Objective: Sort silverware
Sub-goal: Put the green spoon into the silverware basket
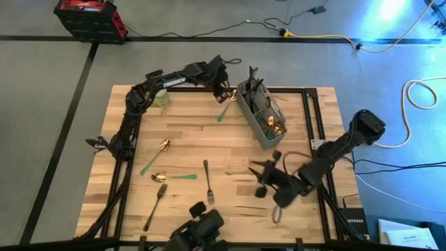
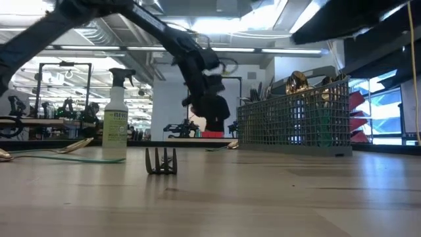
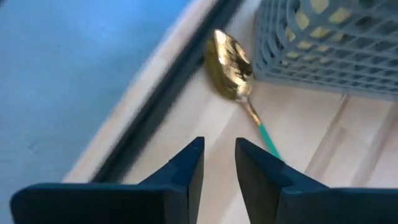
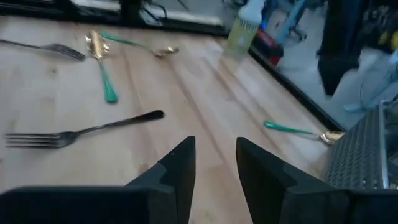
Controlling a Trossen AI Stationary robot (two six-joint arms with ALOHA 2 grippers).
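Left gripper point(image 3: 219, 163) above table's far edge, just beside grey mesh caddy point(image 1: 261, 111); fingers slightly parted, holding nothing. Green-handled gold spoon point(image 3: 236, 71) on wood just ahead of fingertips, bowl touching caddy wall. Right gripper point(image 4: 215, 163) near table's front right, fingers slightly apart, empty; dark fork point(image 4: 68, 135) on table ahead, apart.

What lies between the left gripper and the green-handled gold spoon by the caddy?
Only bare wood: in the left wrist view the left gripper, empty, points at the spoon beside the caddy.
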